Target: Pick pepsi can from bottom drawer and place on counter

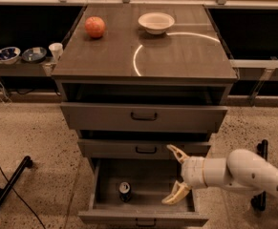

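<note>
Over the bottom drawer (143, 218), gripper (167, 174) gapes near pepsi can (124, 192).

The glossy surface (176, 56) carried a red fruit (95, 26) at back left and a white bowl (156, 22) at back centre, apart, while the gripper (169, 175) hung over the open bottom drawer (143, 217), jaws spread.

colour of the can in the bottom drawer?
The can is dark with a silver top; camera view. The pincer hangs open beside it, over the bottom drawer.
</note>
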`<move>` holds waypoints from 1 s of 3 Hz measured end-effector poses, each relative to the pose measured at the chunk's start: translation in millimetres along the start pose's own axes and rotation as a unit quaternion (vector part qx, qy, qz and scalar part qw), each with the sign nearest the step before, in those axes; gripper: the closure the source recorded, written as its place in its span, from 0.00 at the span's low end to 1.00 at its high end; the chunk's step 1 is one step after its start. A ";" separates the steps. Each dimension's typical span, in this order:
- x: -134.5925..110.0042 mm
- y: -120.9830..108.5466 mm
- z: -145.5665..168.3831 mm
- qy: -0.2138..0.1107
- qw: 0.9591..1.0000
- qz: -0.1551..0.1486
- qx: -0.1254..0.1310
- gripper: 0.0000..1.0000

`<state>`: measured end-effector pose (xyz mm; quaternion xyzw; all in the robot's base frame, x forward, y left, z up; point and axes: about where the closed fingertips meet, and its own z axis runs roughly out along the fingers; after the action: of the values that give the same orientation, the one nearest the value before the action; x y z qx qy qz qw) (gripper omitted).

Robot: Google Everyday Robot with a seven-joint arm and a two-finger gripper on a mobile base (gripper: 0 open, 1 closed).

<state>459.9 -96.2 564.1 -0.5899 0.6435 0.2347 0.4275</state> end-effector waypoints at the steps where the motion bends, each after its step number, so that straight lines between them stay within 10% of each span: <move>1: 53.5 22.9 26.3 0.004 0.998 0.030 0.046 0.00; 3: 84.8 26.7 52.0 -0.022 0.997 0.020 0.070 0.00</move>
<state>453.7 -96.5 461.3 -0.5405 0.6603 0.2109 0.4769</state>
